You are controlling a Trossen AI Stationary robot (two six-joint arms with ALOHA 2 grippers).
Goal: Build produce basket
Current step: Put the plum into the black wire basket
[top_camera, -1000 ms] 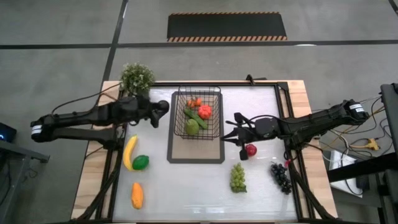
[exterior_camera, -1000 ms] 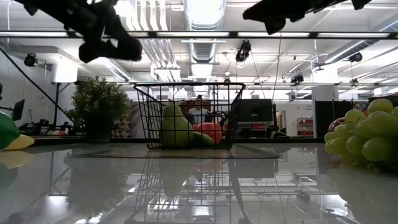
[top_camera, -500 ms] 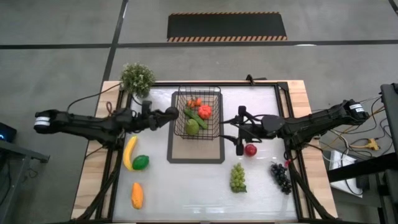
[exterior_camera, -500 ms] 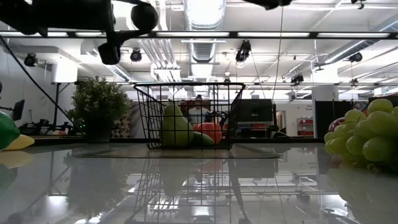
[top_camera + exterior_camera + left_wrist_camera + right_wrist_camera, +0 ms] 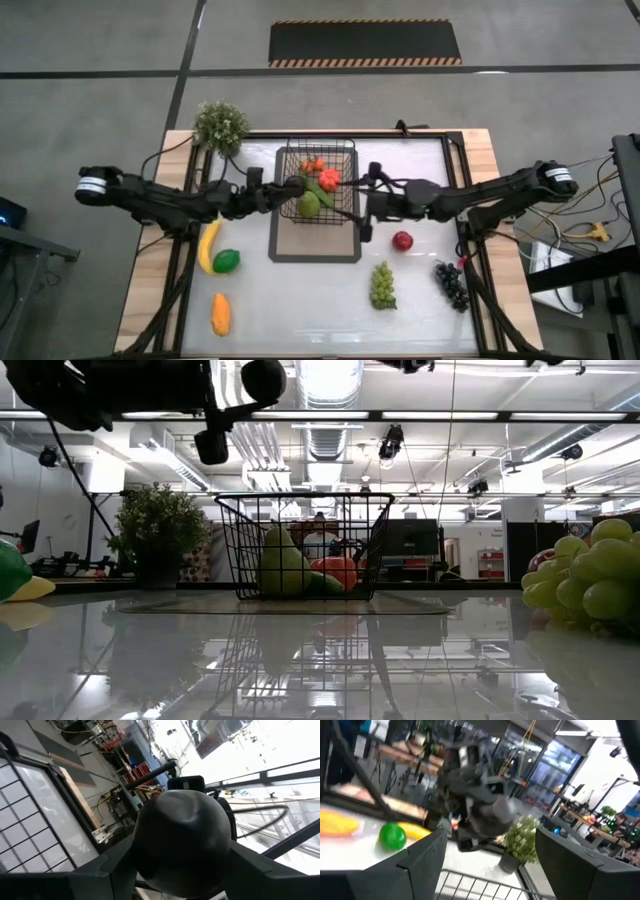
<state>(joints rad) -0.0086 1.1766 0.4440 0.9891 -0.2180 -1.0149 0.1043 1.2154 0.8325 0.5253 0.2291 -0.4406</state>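
Note:
The black wire basket point(image 5: 340, 160) stands on a dark-bordered mat point(image 5: 315, 250) and holds a pear point(image 5: 308, 203), a tomato point(image 5: 329, 179) and other produce. My left gripper point(image 5: 290, 186) hovers at the basket's left rim, shut on a dark round fruit point(image 5: 182, 840). My right gripper point(image 5: 366, 204) hangs by the basket's right side, open with nothing between its fingers point(image 5: 420, 865). A red apple point(image 5: 403, 240) lies on the table just right of it. My left gripper pinches the dark round fruit between its two fingers point(image 5: 270, 875), one on each opposite side point(image 5: 227, 855). The fingers come in about level from the table's left. The fruit is lifted clear, high above the table at the basket's left rim point(image 5: 262, 378).
A banana point(image 5: 208, 245), a lime point(image 5: 227, 261) and an orange piece point(image 5: 220, 313) lie at the front left. Green grapes point(image 5: 382, 285) and dark grapes point(image 5: 452, 285) lie at the front right. A potted plant point(image 5: 220, 125) stands at the far left corner.
My left gripper has carried the dark fruit toward the table's right, from beside the plant to the basket's left rim, still high above the table. My right gripper has moved left from beside the apple toward the basket's right side; the apple has stayed on the table.

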